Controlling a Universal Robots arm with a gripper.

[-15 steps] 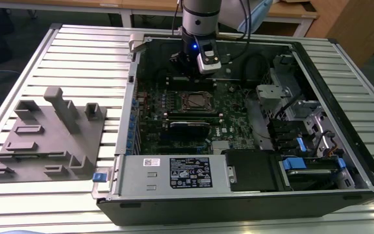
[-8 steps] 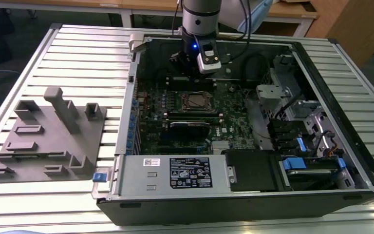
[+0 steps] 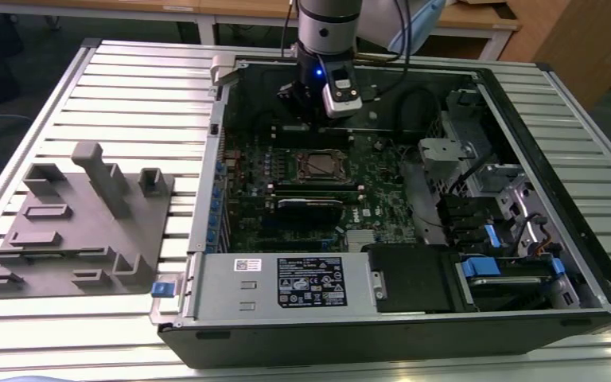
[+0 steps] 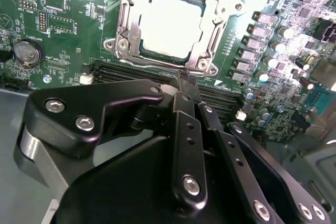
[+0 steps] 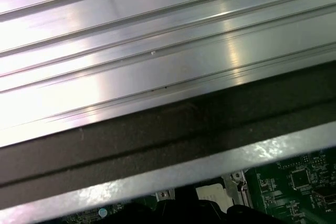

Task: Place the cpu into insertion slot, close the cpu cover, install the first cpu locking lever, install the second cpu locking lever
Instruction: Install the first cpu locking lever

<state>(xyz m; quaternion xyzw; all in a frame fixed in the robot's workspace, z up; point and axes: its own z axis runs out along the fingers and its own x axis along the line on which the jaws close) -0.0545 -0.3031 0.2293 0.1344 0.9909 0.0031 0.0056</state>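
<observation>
Here, nearest the second wrist camera, the tool [image 4: 184, 85] is seen with its black fingers [image 4: 185, 81] drawn together and nothing gripped between them, poised just short of the socket. Just beyond the tips, the cpu [image 4: 170, 27] is seen lying flat in the insertion slot [image 4: 131, 35], its pale metal top showing through the window of the cpu cover [image 4: 210, 24], which appears folded down around it; whether the levers are latched cannot be told.

The chip is judged light, stiff and fragile underneath, so it would be handled by its edges only, never pressed from above. The cover is thin sheet metal, springy and slick, best pushed at its free edge. A locking lever is judged a stiff wire, to be caught near its hooked end.

Farther off, in the exterior view, the same socket [image 3: 320, 165] is seen mid-board inside the open computer case [image 3: 391, 334], with the arm [image 3: 327, 32] hanging over its far side and a grey fixture block [image 3: 72, 231] resting on the slatted tabletop [image 3: 93, 334].
</observation>
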